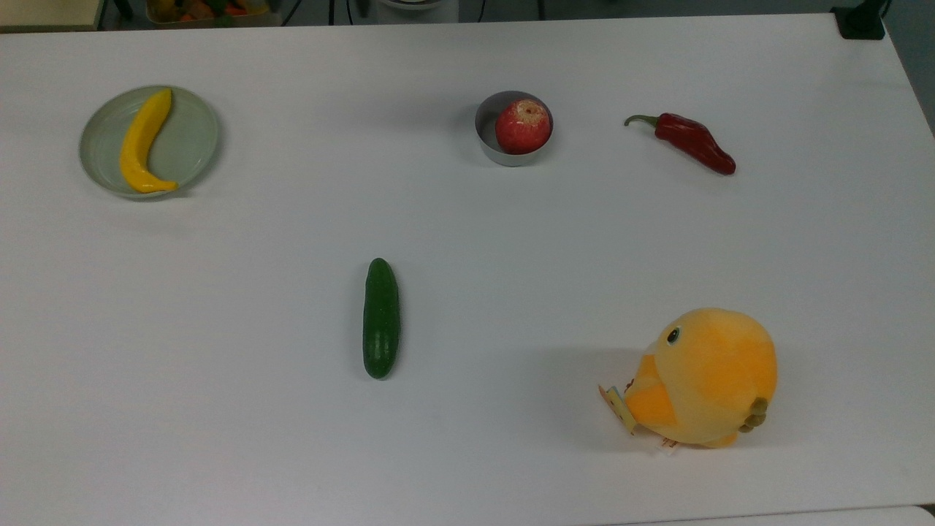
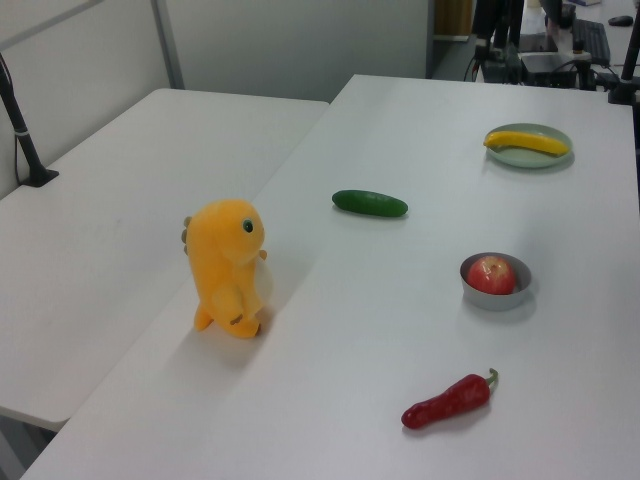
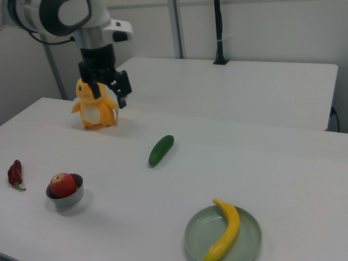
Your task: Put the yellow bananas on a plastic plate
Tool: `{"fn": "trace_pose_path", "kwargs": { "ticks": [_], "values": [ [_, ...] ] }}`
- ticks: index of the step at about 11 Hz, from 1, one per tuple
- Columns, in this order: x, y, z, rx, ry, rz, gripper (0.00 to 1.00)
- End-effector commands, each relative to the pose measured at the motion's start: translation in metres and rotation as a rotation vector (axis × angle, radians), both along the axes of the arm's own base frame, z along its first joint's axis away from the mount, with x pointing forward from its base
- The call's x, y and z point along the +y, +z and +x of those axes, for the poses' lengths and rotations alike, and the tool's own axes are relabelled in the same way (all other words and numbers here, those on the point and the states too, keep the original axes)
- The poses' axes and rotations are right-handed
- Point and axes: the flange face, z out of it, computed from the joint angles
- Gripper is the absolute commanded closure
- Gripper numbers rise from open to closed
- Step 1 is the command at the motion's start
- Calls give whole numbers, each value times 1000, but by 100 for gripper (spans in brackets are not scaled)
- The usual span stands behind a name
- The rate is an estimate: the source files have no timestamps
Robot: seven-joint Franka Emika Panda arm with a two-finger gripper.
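The yellow bananas (image 1: pixel 142 142) are one curved banana lying inside the pale green plastic plate (image 1: pixel 196 139) at the top view's far left. Its lower tip rests against the rim. The left view has the banana (image 2: pixel 527 143) and plate (image 2: pixel 556 152) at the far end of the table. In the right view the banana (image 3: pixel 225 231) and plate (image 3: pixel 197 237) are at the near edge. My gripper (image 3: pixel 104 93) hangs high above the table in the right view, open and holding nothing, well away from the plate.
A dark green cucumber (image 1: pixel 381 318) lies mid-table. A red apple (image 1: pixel 522 126) sits in a small grey metal bowl (image 1: pixel 484 135). A red chilli (image 1: pixel 690 141) lies to the top view's right. An orange plush dinosaur (image 1: pixel 705 376) stands near the front right.
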Motion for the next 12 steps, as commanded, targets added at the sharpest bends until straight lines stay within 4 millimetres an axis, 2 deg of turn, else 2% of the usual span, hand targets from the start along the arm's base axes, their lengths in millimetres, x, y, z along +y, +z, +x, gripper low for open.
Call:
{"fn": "trace_pose_path", "kwargs": {
  "ticks": [1,2,4,7,8,12],
  "values": [
    [44,-2,-2,4,82,11,0],
    [57,-1,1,-22,104,9,0],
    [62,-5,6,-56,129,-4,0],
    [52,-9,11,-85,294,-36,0],
    [40,-9,10,-80,297,-43,0],
    [35,-7,8,-81,294,-48,0]
  ]
}}
